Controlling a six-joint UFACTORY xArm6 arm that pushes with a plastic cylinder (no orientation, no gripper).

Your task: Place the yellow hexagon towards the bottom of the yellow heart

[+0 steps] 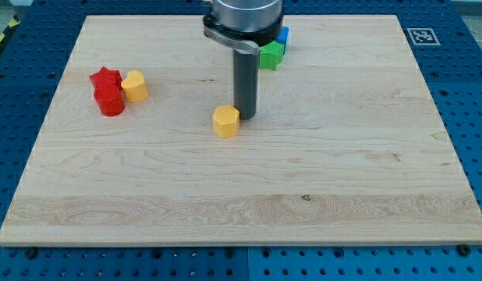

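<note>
My tip [245,117], a bare rod with no claw to open or close, touched the yellow hexagon [226,122] on its right, set to push it left toward the yellow heart [135,85], well apart beside 2 red blocks [108,92].

Yellow hexagon [226,122]: small six-sided block, flat face up, sitting upright on the tabletop [303,203] a little to the view's left of centre, in the upper half. Yellow heart [135,86]: small yellow block, lobed outline, upright, far toward the view's left and higher up, well apart from the hexagon. Hexagon lies down and to the view's right of the heart, not directly below it. Both blocks rest flat, neither tilted.
</note>
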